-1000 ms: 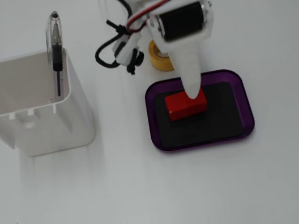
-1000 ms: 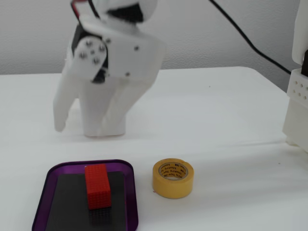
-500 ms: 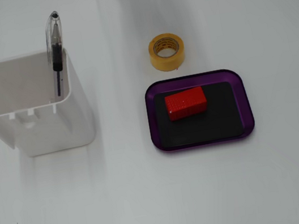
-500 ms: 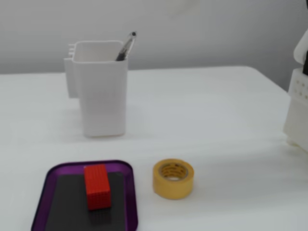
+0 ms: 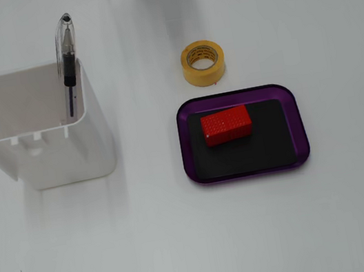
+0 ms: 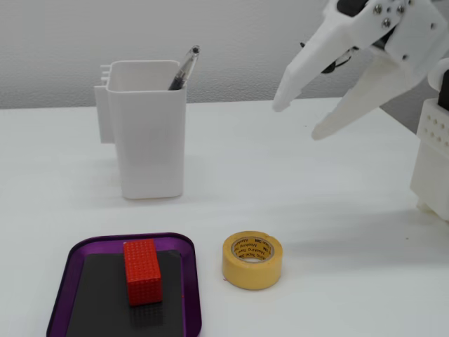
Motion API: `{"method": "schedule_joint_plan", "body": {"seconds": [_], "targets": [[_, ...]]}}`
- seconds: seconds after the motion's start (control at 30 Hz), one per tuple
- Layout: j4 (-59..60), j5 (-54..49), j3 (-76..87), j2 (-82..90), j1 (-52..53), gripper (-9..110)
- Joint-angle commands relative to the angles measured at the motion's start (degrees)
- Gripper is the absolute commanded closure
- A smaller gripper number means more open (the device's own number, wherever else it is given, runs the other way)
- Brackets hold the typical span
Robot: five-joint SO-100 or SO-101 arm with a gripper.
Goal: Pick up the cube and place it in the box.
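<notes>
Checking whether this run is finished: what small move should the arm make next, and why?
Probably just pull back to rest. The red cube already lies on the black floor of the purple tray, and the gripper hangs open and empty high above the table, well away from the tray, beyond the yellow tape roll. Nothing seems left to pick up.

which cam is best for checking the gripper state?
The fixed view from table level: the gripper is in view, raised above the table at upper right, fingers spread and empty, well clear of the cube in the box. The other fixed view, looking down, does not show the fingers.
</notes>
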Motion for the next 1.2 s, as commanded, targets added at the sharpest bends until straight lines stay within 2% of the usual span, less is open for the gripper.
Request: {"method": "schedule_joint_plan", "body": {"seconds": [0.0,0.23,0.5,0.67,1.17], "targets": [[-5.10,0.62,12.30,11.60,2.46,86],[-4.92,0.79,26.46,28.65,2.46,87],[-4.04,0.88,32.87,25.58,2.46,88],[-2.46,0.97,34.28,25.58,2.46,103],[-2.72,0.35,34.28,25.58,2.11,102]]}}
